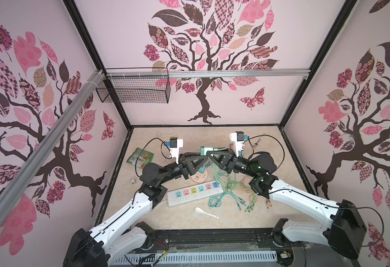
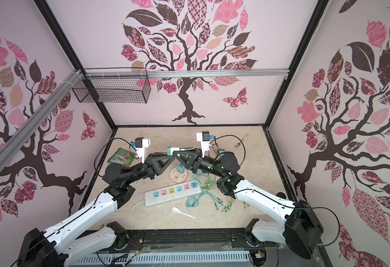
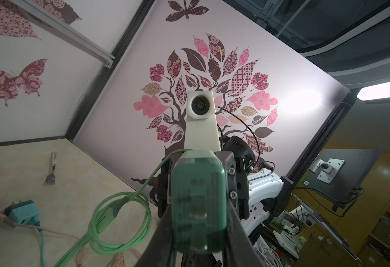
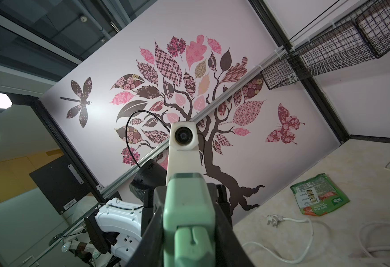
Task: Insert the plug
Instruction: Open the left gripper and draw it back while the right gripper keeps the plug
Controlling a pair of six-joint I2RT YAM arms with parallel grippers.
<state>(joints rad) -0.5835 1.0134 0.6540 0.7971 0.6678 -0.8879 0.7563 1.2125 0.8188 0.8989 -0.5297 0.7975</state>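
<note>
Marble-look surface (image 1: 184,222) inside a tree-papered booth. At centre, raised above it, the green plug (image 1: 203,151) is gripped from opposite ends, left fingers (image 3: 157,245) and right fingers (image 4: 150,235) both narrow on it. This is probably a handover, freeing the left-pointing prongs for the strip (image 1: 194,193) lying nearer.

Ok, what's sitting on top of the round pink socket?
A teal cube adapter sits on the round pink socket. The slots beneath the adapter are covered, so its seating cannot be told.
</note>
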